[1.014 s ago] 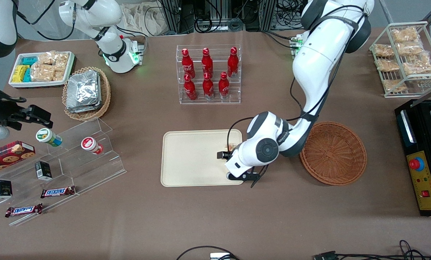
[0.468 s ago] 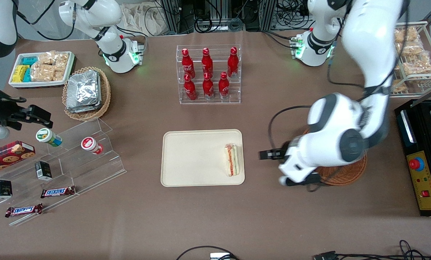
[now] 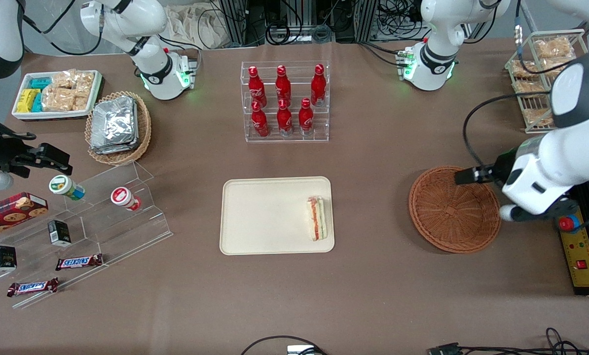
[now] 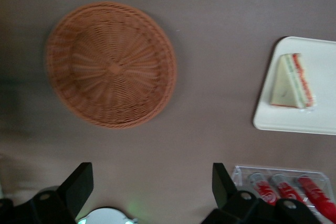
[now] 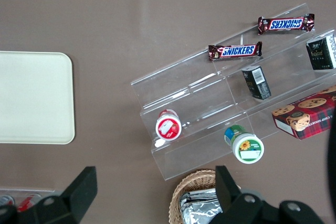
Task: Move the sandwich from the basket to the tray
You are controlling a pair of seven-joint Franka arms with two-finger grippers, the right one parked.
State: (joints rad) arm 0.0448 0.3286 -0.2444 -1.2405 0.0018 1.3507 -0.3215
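The sandwich [image 3: 316, 225] lies flat on the tray [image 3: 265, 217], at the tray's end nearest the basket [image 3: 447, 217], its red and green filling showing along one edge. The tray sits in the centre of the front frame on the brown counter [image 3: 373, 296]. The basket stands apart from the tray toward the working arm's end, with nothing in it. The hand [image 4: 149, 187] hangs high above the counter at the basket's rim, at the right edge of the front frame, its fingers [image 4: 79, 184] spread wide and holding nothing.
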